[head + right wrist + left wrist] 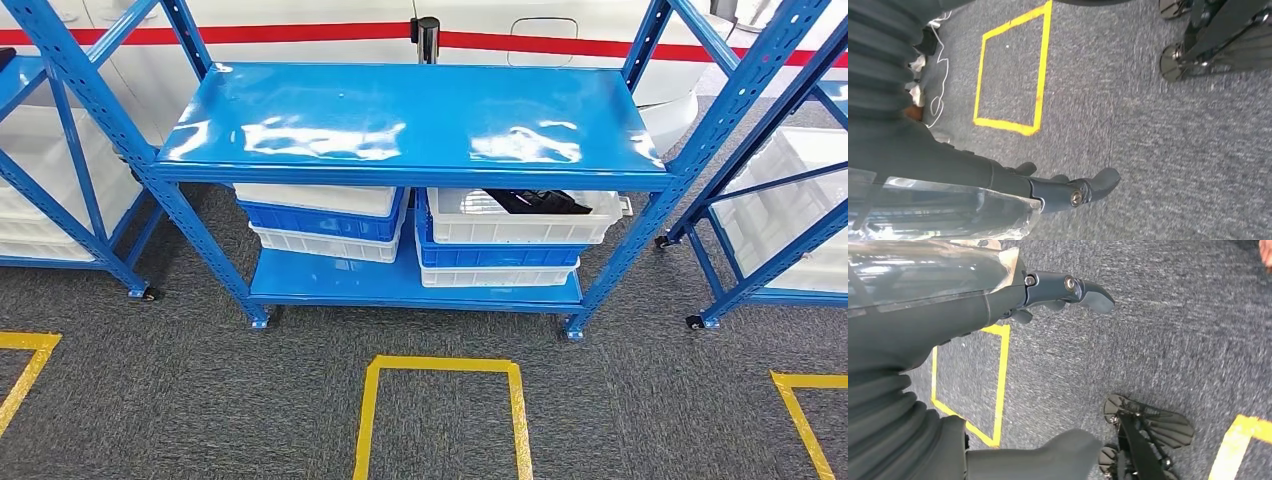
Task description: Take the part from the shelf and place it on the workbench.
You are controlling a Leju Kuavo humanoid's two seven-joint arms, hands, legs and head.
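Note:
A black part (535,201) lies in the top white bin (520,220) on the right side of the lower level of the blue shelf (410,115) straight ahead. In the left wrist view my left hand (1048,295) hangs over grey carpet with its fingers apart and nothing in it. My right hand (1068,187) also hangs over the carpet, fingers stretched out and empty.
White and blue bins (325,220) are stacked on the lower left of the shelf. More blue racks (770,160) with white bins stand at both sides. Yellow tape squares (440,410) mark the grey carpet in front of the shelf.

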